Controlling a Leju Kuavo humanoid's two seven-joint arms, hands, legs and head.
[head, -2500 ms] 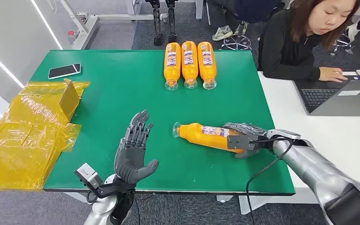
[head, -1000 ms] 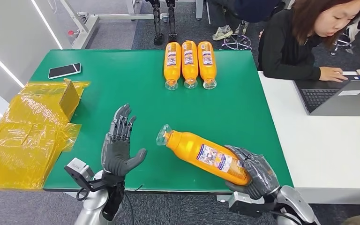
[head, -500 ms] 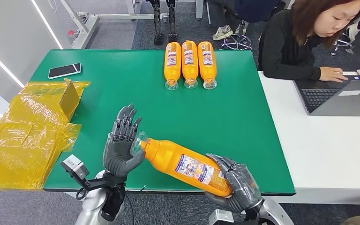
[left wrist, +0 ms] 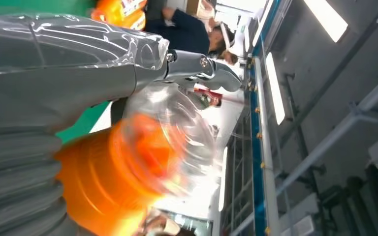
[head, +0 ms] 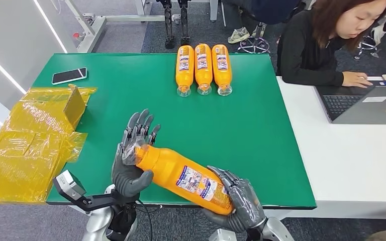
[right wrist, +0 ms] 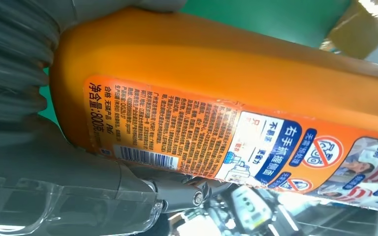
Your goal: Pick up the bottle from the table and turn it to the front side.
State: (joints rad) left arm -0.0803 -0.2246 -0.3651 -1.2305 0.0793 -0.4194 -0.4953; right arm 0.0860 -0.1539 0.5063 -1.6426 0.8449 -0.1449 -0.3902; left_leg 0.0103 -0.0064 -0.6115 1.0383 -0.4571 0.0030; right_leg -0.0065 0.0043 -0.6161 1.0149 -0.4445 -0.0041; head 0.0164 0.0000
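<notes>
- Above the near edge of the green bench (head: pixel 241 125), the orange bottle (head: pixel 181 175) is held off the surface, tilted.
- Its base is gripped by the right hand (head: pixel 241 203); its capped neck is met by the left hand (head: pixel 130 155), fingers partly spread.
- Pickup is judged done; turning the label to the front is left.

We're in an office-type lab w/ a green-topped table (head: pixel 105 115), a person (head: pixel 326 40) on a laptop (head: pixel 367 103) far right, grey carpet, metal rig frames behind.
</notes>
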